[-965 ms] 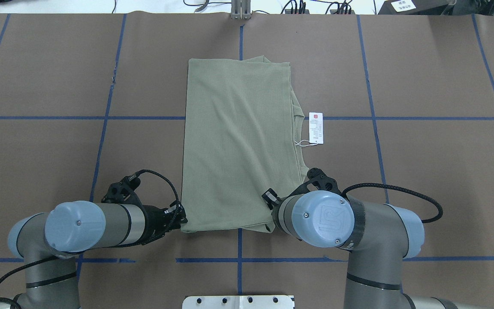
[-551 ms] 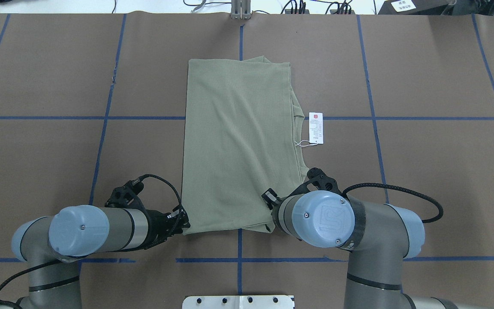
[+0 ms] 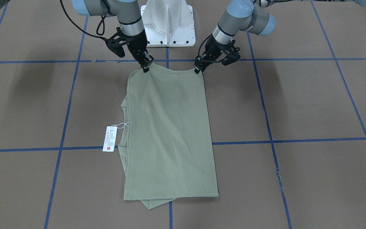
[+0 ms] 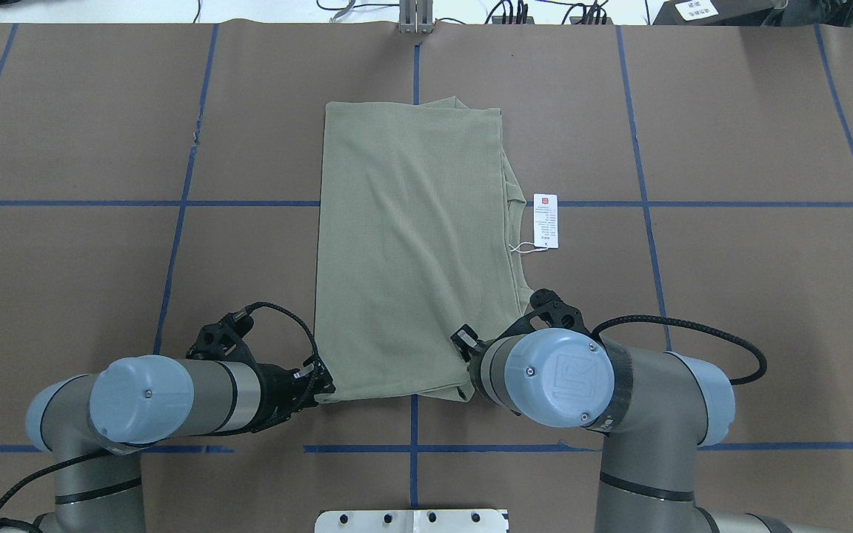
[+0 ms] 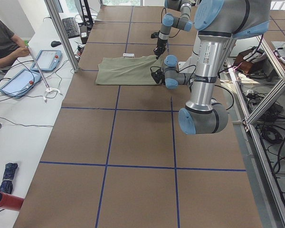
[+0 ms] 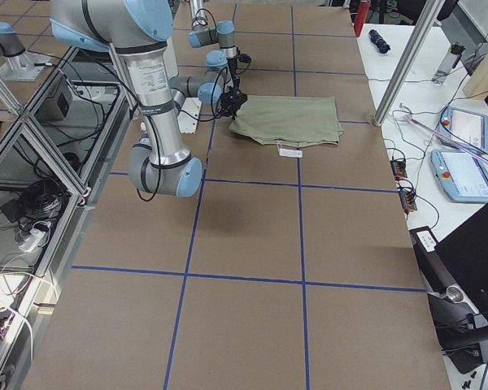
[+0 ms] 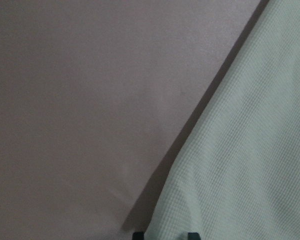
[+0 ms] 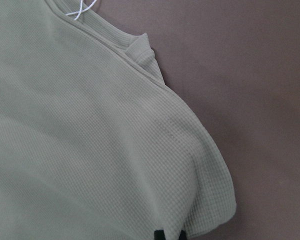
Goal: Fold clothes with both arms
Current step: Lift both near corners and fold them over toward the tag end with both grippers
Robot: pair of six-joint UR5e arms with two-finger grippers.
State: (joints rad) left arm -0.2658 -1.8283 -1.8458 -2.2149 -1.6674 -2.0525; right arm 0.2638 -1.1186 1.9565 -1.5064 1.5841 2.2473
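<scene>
The sage-green shirt [image 4: 412,252] lies folded into a long rectangle at the table's middle, and it shows in the front view [image 3: 170,133] too. Its white hang tag [image 4: 546,220] lies on the table beside its collar edge. My left gripper [image 3: 198,69] is at the shirt's near left corner, open, and in the left wrist view its fingertips [image 7: 140,235] stand either side of the cloth edge. My right gripper [image 3: 145,66] is shut on the near right corner, with the cloth [image 8: 90,125] between its tips. In the overhead view the right arm's wrist hides that gripper.
The white pedestal base [image 3: 168,22] stands just behind both grippers. Blue tape lines [image 4: 175,222] cross the brown table cover. A seated operator [image 5: 4,42] and tablets are on the side table beyond the far edge.
My left gripper has slid slightly to the right at the shirt's near left corner. The right arm and the shirt have not moved.
</scene>
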